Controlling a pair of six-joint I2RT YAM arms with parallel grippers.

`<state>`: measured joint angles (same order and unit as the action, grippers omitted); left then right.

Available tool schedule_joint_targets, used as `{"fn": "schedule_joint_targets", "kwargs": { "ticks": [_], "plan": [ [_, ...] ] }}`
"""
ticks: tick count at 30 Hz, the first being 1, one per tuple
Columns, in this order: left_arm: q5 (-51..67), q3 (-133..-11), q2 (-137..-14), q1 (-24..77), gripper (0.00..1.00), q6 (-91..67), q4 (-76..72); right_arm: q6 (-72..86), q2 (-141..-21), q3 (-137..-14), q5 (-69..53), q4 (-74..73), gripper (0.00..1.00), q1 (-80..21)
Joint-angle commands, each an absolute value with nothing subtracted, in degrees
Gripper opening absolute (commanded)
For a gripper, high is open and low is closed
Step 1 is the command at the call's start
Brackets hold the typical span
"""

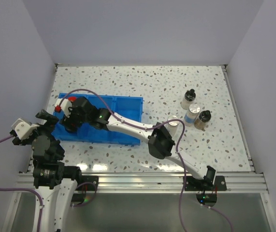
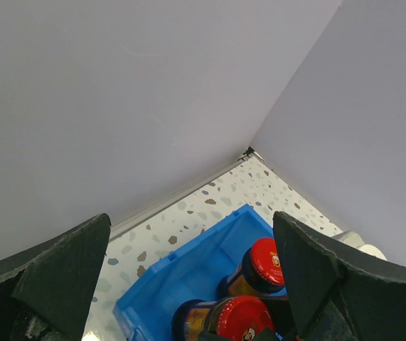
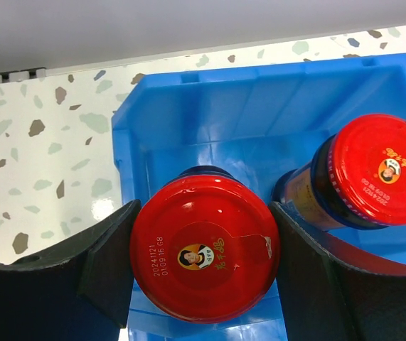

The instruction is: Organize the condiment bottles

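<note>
My right gripper (image 3: 203, 264) is shut on the red lid of a dark-brown jar (image 3: 204, 256) inside the left end compartment of the blue tray (image 3: 259, 106). A second red-lidded jar (image 3: 377, 174) stands just beside it in the same compartment. From above, the right gripper (image 1: 67, 114) reaches over that end of the tray (image 1: 125, 108). My left gripper (image 2: 192, 234) hangs open and empty, pointing about level, with both jars (image 2: 263, 264) low in its view. On the table's right stand a clear black-capped bottle (image 1: 189, 99), a silver-topped shaker (image 1: 193, 114) and a brown black-capped bottle (image 1: 203, 120).
Another silver-topped shaker (image 1: 174, 126) stands half hidden behind the right arm's elbow (image 1: 159, 142). The tray's middle and right compartments hold nothing. White walls close in the speckled table (image 1: 142, 79) at the back and on both sides.
</note>
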<state>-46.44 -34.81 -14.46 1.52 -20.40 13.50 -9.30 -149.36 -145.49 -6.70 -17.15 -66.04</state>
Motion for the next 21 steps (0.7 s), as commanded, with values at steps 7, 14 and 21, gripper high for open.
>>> {"fn": "schedule_joint_targets", "kwargs": {
  "ticks": [7, 14, 21],
  "plan": [
    [-46.67, -35.16, -14.41, 1.14, 1.0, -20.48, 11.6, -11.25, -145.9, -148.09, -5.1, -8.44, 0.82, -65.65],
    [-46.32, -35.33, -14.77, 1.14, 1.0, -19.69, 11.87, -11.08, -143.09, -148.27, -6.15, -9.4, 0.88, -65.65],
    [-41.76, -35.6, -12.66, 1.14, 1.0, -19.51, 12.74, -16.69, -133.97, -145.2, -15.7, -20.19, 0.99, -64.34]
  ]
}}
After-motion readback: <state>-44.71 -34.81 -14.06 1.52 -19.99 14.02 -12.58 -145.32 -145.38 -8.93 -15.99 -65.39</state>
